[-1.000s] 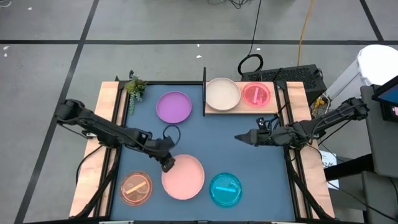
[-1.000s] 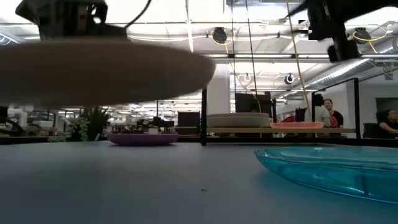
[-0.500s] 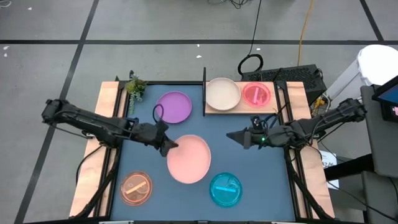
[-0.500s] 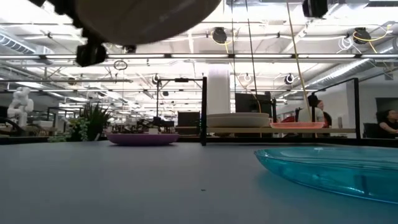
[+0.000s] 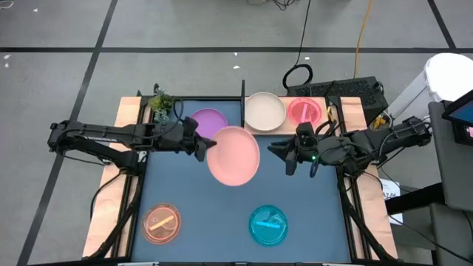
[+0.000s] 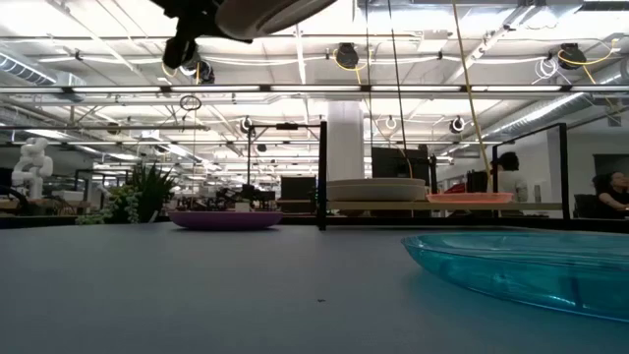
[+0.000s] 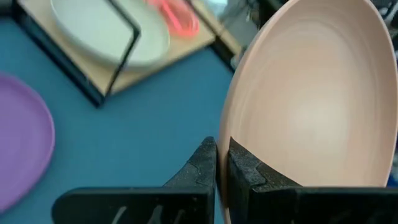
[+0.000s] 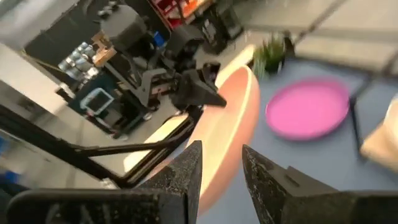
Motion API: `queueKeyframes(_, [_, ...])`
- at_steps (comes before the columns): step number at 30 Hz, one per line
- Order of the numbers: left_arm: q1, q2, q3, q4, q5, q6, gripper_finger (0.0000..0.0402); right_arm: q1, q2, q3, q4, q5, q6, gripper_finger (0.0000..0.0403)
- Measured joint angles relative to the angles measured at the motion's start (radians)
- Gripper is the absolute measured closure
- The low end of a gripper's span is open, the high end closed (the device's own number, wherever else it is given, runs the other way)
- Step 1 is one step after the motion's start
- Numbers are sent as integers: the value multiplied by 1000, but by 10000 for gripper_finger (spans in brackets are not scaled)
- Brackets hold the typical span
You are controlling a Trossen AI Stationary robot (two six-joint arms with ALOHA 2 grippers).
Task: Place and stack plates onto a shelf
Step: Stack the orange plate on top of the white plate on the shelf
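Observation:
My left gripper [image 5: 203, 145] is shut on the pink plate [image 5: 235, 154], which hangs high over the middle of the blue mat. In the low view only the plate's underside [image 6: 265, 12] shows. My right gripper [image 5: 284, 157] is open, just right of the plate and apart from it, with its fingers pointing at the plate [image 8: 233, 118]. The shelf [image 5: 290, 127] carries the cream plate [image 5: 264, 111] and the magenta dish [image 5: 304, 111]. The purple plate [image 5: 205, 122], orange dish [image 5: 162, 223] and cyan dish [image 5: 267, 224] lie flat on the mat. Mint plate and green dish: out of view. My left gripper pinches the pink plate's rim [image 7: 229, 118] between its two fingers [image 7: 202, 165], one on each face. It comes level from the table's left side onto the plate's left edge. The plate is lifted clear of the mat and tilted, reaching out beyond the fingers toward the right.
The shelf's black upright panel [image 5: 242, 111] stands at its left end, beside the purple plate. A small plant [image 5: 160, 103] sits at the mat's far left corner. Wooden rails run along both sides of the mat. People show in the room beyond the table.
My left gripper has carried the pink plate up off the near part of the mat and toward the far right, toward the shelf; the plate now partly covers the purple plate from above. My right gripper has moved toward the table's left, closer to the plate.

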State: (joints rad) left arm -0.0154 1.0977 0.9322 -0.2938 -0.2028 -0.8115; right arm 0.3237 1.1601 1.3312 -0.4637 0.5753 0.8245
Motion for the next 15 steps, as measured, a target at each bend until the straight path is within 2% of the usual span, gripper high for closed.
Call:
queueKeyframes(5, [34,-1,11,85,-39,85,390,-25,10,20,24,6,-214,303])
queueKeyframes(10, [44,11,11,109,-72,126,390,-36,37,20,83,81,-426,303])
queueKeyframes(15, [50,25,12,112,-147,100,390,-49,68,20,101,134,-486,303])
